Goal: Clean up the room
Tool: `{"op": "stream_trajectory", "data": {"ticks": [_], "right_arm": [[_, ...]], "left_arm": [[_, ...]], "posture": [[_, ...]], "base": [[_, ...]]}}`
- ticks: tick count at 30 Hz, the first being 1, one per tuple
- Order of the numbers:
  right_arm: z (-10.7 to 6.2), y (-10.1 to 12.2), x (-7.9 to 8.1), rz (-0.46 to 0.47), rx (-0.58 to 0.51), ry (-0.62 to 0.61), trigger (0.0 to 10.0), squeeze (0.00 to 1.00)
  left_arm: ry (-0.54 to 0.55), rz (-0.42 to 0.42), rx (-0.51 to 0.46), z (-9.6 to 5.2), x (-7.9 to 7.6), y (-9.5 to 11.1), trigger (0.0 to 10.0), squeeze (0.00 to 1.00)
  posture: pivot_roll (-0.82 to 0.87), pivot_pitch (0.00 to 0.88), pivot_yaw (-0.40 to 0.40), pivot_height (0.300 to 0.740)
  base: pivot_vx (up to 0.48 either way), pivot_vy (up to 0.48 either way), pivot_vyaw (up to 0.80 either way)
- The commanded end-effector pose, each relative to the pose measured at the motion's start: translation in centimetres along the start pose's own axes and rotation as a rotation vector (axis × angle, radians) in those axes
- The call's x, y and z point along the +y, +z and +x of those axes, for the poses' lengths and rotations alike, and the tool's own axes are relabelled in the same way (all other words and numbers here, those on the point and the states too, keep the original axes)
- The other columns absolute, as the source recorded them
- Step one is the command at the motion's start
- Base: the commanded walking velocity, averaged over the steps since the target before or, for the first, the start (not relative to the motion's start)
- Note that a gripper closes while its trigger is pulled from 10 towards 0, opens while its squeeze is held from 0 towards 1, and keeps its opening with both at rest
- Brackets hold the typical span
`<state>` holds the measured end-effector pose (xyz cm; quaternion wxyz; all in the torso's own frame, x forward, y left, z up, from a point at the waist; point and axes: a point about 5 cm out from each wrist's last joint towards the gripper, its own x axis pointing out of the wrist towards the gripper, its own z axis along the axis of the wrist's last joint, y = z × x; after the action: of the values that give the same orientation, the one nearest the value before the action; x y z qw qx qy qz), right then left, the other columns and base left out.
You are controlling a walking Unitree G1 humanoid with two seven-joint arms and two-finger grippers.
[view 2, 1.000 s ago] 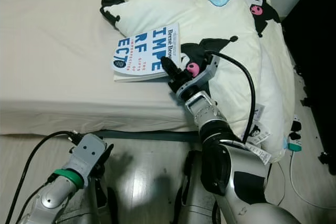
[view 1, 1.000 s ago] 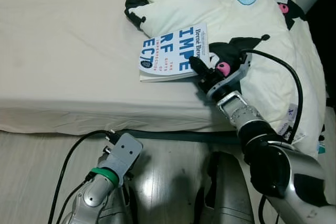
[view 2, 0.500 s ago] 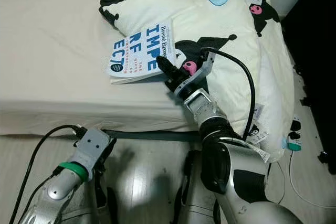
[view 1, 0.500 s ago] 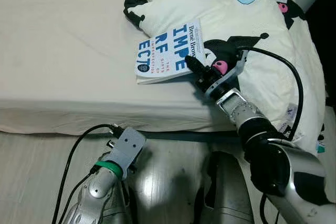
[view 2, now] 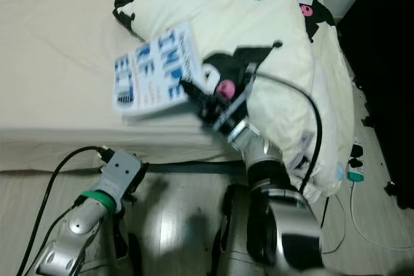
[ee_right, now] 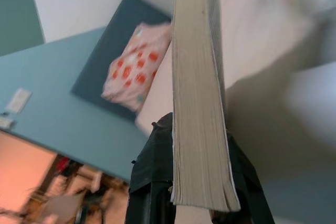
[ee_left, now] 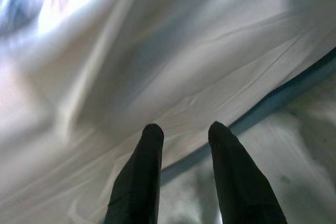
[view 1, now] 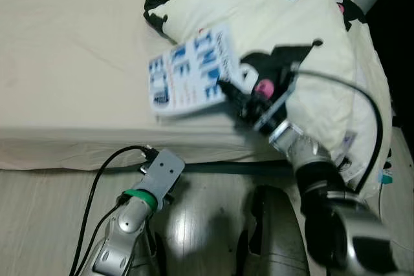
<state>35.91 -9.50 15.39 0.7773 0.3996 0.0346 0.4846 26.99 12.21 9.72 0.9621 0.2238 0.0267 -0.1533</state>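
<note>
The left gripper [ee_left: 181,135] is held low beside the bed [view 1: 71,50], its two black fingers parted around nothing. One paperback book [view 1: 187,81], white with blue lettering, is clamped at its edge between the two fingers of the right gripper [view 1: 234,93], raised above the mattress edge. One cartoon-printed duvet [view 1: 278,24] lies just beyond that gripper.

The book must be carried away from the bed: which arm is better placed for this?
The right. The right gripper is shut on the book at its edge, above the bed. The left gripper hangs low by the bed's side, open.
</note>
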Motion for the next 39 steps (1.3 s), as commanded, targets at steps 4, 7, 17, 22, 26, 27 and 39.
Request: {"op": "stream_trajectory", "data": {"ticks": [4,7,17,22,26,27,39], "right_arm": [[-0.9,-0.1,0.4,0.034,-0.040,0.029,10.0,0.00],[-1.8,0.4,0.4,0.061,-0.094,0.018,10.0,0.00],[-3.3,2.9,0.9,-0.131,-0.222,-0.104,10.0,0.00],[-3.1,4.0,1.6,-0.439,-0.208,-0.264,10.0,0.00],[-2.9,6.0,3.6,-0.698,-0.259,-0.325,10.0,0.00],[-2.7,6.4,4.3,-0.762,-0.262,-0.316,10.0,0.00],[-2.1,6.1,6.8,-1.026,-0.295,-0.370,10.0,0.00]], "left_arm": [[-0.040,0.107,-0.088,0.4,-1.1,1.3,10.0,0.00],[-0.067,0.136,-0.165,1.2,-1.8,3.0,10.0,0.00],[-0.070,0.095,-0.171,1.7,-1.4,3.3,10.0,0.00],[-0.077,0.053,-0.123,0.3,-0.7,1.9,10.0,0.00],[-0.071,-0.046,-0.050,-1.5,0.4,0.4,10.0,0.00],[-0.055,-0.056,-0.039,-1.8,0.7,0.1,10.0,0.00],[0.207,-0.176,-0.180,0.5,4.2,4.3,10.0,0.00]], "posture": [[0.12,0.201,0.006,0.520],[0.11,0.198,0.010,0.520],[0.10,0.176,0.017,0.520],[0.10,0.167,0.018,0.520],[0.09,0.155,0.017,0.520],[0.09,0.148,0.013,0.520],[0.08,0.117,-0.003,0.520]], "base": [[0.000,0.000,0.00],[0.000,0.000,0.00],[0.000,0.000,0.00],[0.000,0.000,0.00],[0.000,0.000,0.00],[0.000,0.000,0.00],[0.000,0.000,0.00]]}}
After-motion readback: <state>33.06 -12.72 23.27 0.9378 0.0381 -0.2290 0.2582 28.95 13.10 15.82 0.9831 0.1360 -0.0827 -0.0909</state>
